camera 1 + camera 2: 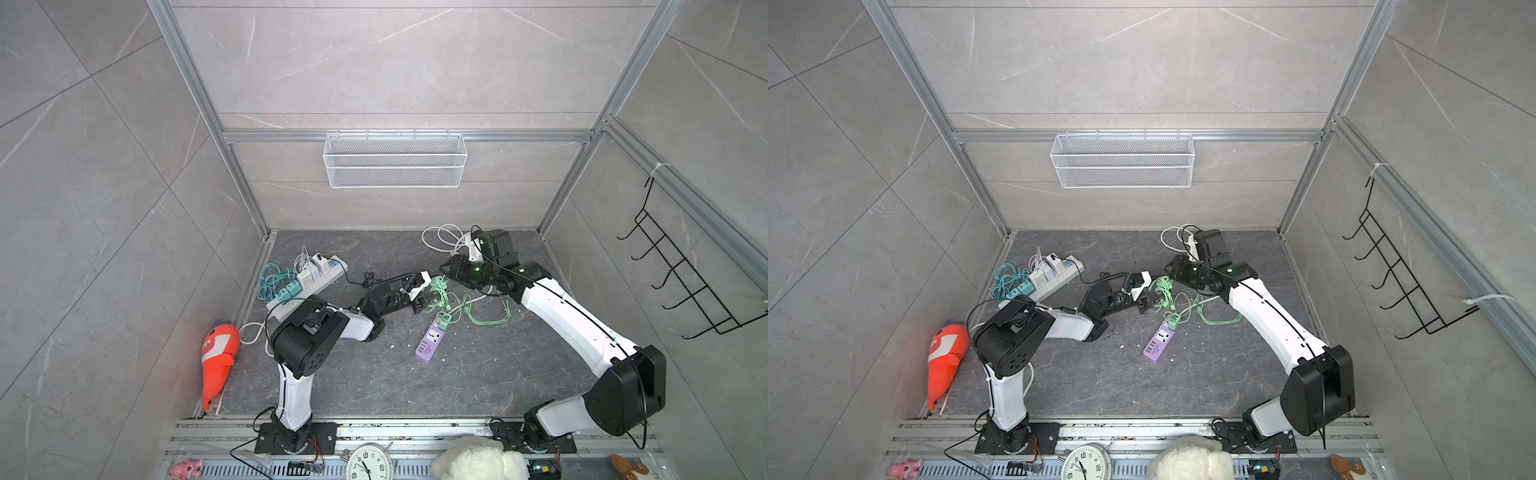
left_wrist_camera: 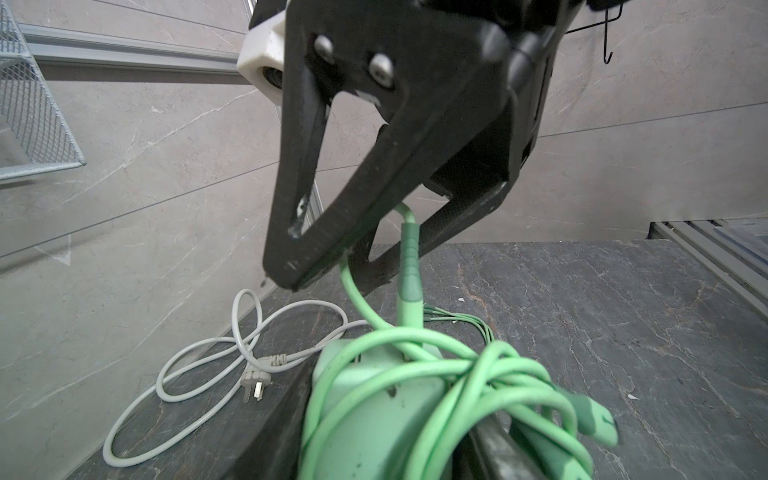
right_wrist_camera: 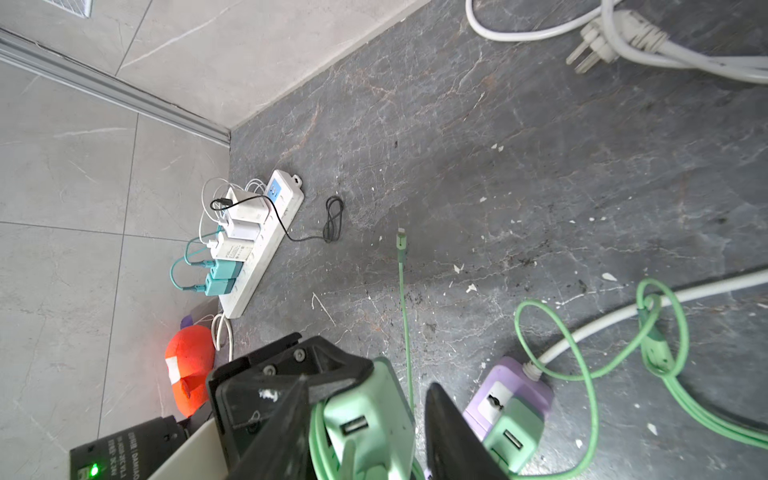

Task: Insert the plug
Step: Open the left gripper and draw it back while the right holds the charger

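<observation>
A pale green charger (image 2: pixel 374 415) (image 3: pixel 365 407), wound in its own green cable, hangs above the floor at the centre. My left gripper (image 2: pixel 382 436) (image 1: pixel 419 297) is shut on it, one finger on each side. My right gripper (image 3: pixel 370 386) (image 1: pixel 442 274) comes in from the opposite side. Its fingers (image 3: pixel 449 432) are still part open at the same charger, with a thin strand of cable beside one of them. An empty USB port on the charger faces the right wrist camera. The purple power strip (image 1: pixel 430 345) (image 3: pixel 507 386) lies on the floor below with another green charger (image 3: pixel 513 436) plugged in.
Green cable loops (image 1: pixel 486 311) trail right of the purple strip. A white power strip (image 1: pixel 307 282) full of chargers lies at the left wall, with an orange toy (image 1: pixel 220 353) nearer the front. A white cord with a plug (image 2: pixel 253 382) lies coiled at the back.
</observation>
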### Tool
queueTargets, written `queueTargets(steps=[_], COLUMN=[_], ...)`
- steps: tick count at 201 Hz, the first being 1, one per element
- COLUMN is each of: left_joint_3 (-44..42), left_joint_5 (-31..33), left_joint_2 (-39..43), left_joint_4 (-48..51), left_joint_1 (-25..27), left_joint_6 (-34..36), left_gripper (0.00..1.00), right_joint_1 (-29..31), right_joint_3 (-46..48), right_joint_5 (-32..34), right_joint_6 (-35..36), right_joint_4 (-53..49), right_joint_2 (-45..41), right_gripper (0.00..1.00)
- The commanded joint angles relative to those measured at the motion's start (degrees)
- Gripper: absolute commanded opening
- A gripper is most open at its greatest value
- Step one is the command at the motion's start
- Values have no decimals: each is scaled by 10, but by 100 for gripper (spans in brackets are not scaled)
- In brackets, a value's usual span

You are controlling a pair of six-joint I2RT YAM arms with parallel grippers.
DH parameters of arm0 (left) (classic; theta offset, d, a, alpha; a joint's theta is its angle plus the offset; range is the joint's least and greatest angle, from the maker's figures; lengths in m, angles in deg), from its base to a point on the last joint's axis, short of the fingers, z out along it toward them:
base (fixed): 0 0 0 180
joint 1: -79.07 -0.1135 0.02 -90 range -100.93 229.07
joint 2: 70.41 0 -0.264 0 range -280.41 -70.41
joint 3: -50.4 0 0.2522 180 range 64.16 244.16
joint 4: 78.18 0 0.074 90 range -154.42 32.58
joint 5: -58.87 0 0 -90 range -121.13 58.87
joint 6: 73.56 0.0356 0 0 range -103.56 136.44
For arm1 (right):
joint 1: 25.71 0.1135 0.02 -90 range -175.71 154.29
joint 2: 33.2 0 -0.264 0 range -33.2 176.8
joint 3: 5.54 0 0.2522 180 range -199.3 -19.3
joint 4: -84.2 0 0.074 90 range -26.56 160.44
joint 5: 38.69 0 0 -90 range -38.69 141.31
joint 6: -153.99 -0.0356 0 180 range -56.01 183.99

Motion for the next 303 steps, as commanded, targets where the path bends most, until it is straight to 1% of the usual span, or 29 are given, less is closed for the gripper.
queueTargets(steps=[1,54,76,118,142,166,190,235,274,303], left_joint_3=[3,11,16,21,23,22,21,22,29,29], left_joint_5=[-14,-17,-15,-3,-2,3,3,2,-5,-4], left_joint_2=[36,44,43,44,46,47,50,60,61,62], left_joint_4=[-65,-54,-52,-43,-31,-29,-29,-7,3,3], left_joint_1=[2,2,2,2,2,2,2,1,1,1], left_joint_6=[14,17,16,20,23,24,24,40,40,43], left_gripper=[23,22,22,22,22,22,22,21,21,21], right_joint_1=[7,33,44,61,61,61,61,64,64,65], right_joint_3=[-11,-16,-23,-10,5,11,9,1,-10,-18], right_joint_5=[17,32,26,28,34,40,27,24,19,17], right_joint_6=[1,11,16,19,23,29,35,54,72,75], right_joint_4=[-24,-34,-45,-62,-68,-78,-84,-115,-138,-139], right_joint_2=[8,21,21,2,-16,-23,-23,-15,-1,11], right_gripper=[47,46,46,46,46,42,42,42,43,40])
